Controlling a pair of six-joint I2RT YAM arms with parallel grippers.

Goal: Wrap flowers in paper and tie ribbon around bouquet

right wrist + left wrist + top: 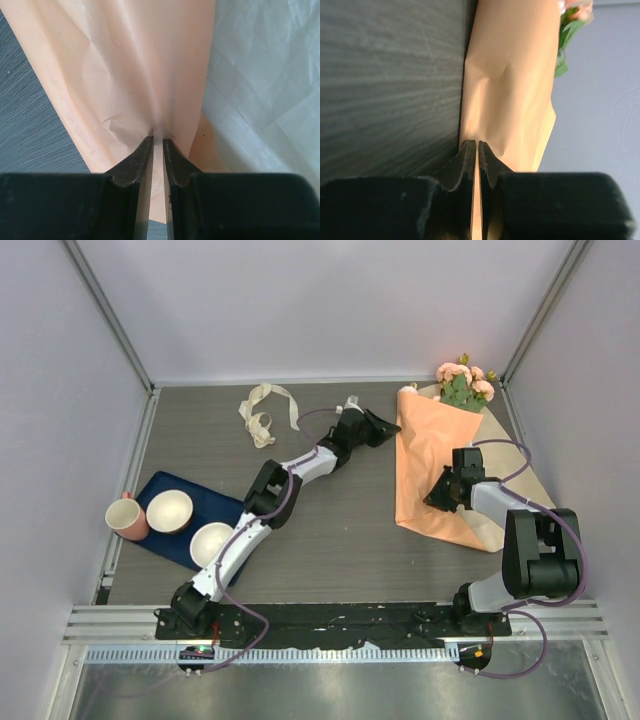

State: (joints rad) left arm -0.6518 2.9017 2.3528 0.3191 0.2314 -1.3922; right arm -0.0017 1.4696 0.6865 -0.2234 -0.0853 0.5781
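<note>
The paper (428,465) lies at the right of the table, orange face up and folded over the flowers (465,383), whose pink heads and green leaves stick out at its far end. Its cream face (265,75) shows beside the orange fold (125,65). My left gripper (392,428) is at the paper's left edge, shut on that edge (474,146); the orange sheet (510,90) and the flowers (568,27) lie beyond it. My right gripper (438,498) is over the paper's lower part, shut on a pinched fold (158,138). The ribbon (265,412) lies loosely curled at the far left-centre.
A dark blue tray (170,492) at the near left holds two cream bowls (169,510) (211,543), with a pink mug (126,517) at its left end. Walls close the table on three sides, and the flowers sit close to the far right corner.
</note>
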